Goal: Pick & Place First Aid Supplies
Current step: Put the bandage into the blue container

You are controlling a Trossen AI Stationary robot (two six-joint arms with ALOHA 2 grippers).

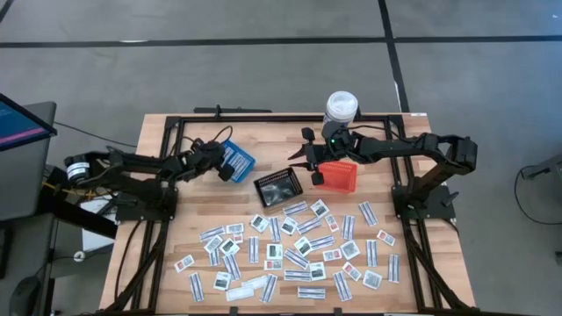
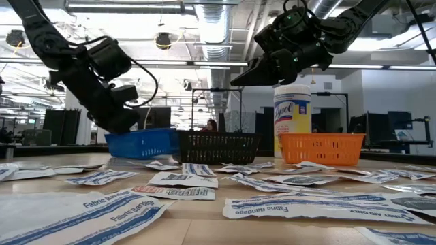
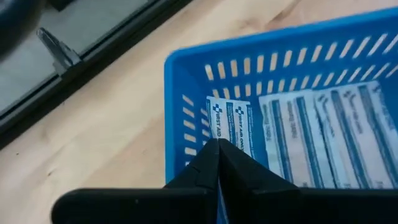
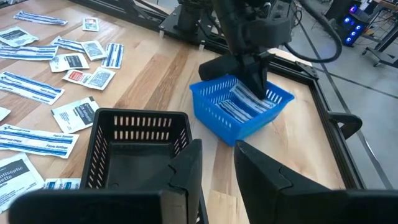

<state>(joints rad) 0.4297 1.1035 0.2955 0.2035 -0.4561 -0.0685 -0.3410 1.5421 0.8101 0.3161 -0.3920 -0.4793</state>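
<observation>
High view: left hand (image 1: pixel 230 163), together, dips into blue basket (image 1: pixel 239 161); right hand (image 1: pixel 303 158), seemingly apart, hovers by black basket (image 1: pixel 278 188)

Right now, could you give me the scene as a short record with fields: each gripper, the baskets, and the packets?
left gripper: shut, fingertips inside the blue basket, over the strip packets lying in it
right gripper: raised above the table between the black basket and the orange basket; fingers parted, nothing seen between them
blue basket contents: several narrow bandage strips
black basket contents: none visible
loose packets: dozens spread over the near half of the wooden table
other: white bottle behind the orange basket
</observation>
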